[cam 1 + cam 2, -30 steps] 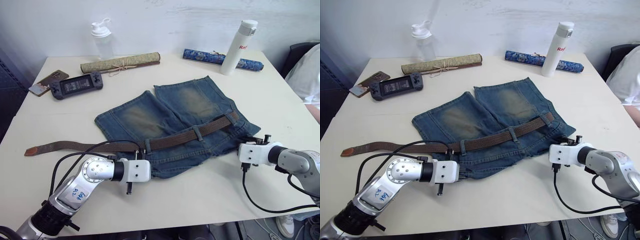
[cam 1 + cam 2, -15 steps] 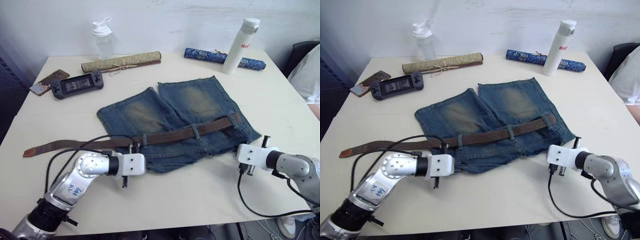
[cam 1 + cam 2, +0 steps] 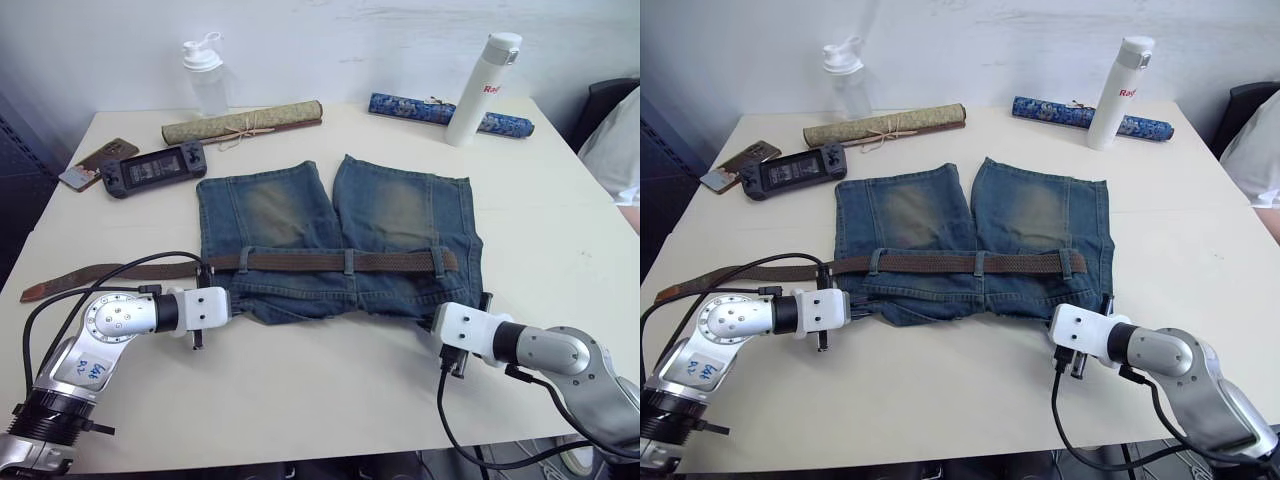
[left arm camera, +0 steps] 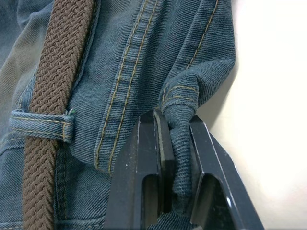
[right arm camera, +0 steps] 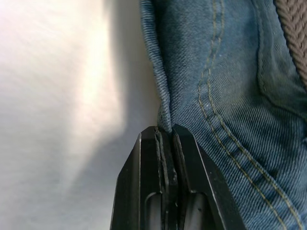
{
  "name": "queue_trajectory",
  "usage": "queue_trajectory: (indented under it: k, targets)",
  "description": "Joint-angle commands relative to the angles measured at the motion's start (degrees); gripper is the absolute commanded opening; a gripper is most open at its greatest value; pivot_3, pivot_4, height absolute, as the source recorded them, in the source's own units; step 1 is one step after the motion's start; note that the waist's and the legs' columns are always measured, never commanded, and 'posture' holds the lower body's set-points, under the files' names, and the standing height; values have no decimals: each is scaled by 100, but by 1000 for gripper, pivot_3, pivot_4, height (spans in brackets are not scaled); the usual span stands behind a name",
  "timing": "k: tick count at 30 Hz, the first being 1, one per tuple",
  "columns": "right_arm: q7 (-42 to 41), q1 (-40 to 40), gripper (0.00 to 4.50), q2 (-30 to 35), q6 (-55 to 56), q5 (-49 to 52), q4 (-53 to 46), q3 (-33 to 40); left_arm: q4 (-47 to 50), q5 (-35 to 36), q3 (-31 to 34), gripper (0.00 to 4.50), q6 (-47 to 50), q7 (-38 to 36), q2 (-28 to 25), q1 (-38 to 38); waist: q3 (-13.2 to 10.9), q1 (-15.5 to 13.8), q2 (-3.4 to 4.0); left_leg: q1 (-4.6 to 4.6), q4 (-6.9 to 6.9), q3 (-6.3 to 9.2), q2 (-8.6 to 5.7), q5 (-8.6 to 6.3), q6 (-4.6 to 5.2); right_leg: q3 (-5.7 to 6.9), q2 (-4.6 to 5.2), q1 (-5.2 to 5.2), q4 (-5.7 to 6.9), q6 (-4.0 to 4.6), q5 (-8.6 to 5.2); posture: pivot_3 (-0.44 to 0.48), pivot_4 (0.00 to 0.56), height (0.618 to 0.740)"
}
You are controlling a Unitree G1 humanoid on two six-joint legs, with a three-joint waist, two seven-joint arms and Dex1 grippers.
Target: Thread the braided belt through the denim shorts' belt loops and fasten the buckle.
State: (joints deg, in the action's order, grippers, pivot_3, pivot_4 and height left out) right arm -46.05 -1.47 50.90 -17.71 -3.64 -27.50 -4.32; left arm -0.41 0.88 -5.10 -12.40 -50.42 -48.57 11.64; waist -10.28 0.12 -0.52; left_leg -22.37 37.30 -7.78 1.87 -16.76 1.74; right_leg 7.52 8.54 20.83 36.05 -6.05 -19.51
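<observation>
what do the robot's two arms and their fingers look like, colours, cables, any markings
Both arms are silver-grey metal with rounded joints and white boxy wrist blocks. A black cable loops along each. The left arm has a white sticker with blue handwriting near its elbow and a black collar lower down; the right arm shows no markings. The fingers on both are flat, glossy black bars.

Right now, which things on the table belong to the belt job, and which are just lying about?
Part of the job:
- denim shorts, pinched at both waist corners by the left pincer and right pincer
- braided belt, through the belt loops

Lying about:
- game console
- phone
- shaker bottle
- white flask
- tan rolled mat
- blue rolled mat
</observation>
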Motion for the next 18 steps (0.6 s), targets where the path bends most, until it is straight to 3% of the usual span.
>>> queue_trajectory:
  k: [1,7,13,16,17,18]
  targets:
    - [101,85,0,62,133,-260,121,17,-52,-36,-11,6,31,-41,53,-98,0,-2,0,0,1,0,0,0,0,2,0,0,0,0,0,0,150,717]
    - [127,254,0,-56,201,-371,201,-37,-150,-6,-72,6,7,-112,154,-92,0,-2,0,1,0,-1,-3,0,1,3,2,0,0,-2,1,0,150,717]
    - [8,291,0,-227,-392,60,1,301,-19,344,48,2931,207,-309,257,-165,0,-1,0,0,1,3,-2,1,1,2,1,-2,0,-2,1,0,150,717]
    - [-251,283,1185,-82,-422,490,-4,729,487,1223,379,4289,883,-722,136,-179,-1,0,1,-2,0,1,-3,0,1,3,1,0,-1,-2,1,0,150,717]
    - [-415,305,1487,-36,-595,762,-48,924,662,1689,561,4311,1323,-890,79,-124,-3,2,-1,-5,0,1,-3,0,1,3,1,3,0,-2,1,0,150,717]
    - [-595,326,2065,22,-833,1064,-104,1117,790,2110,732,4311,1783,-1036,3,-59,-4,0,-1,-12,2,1,-2,1,2,2,0,9,2,-2,1,0,150,717]
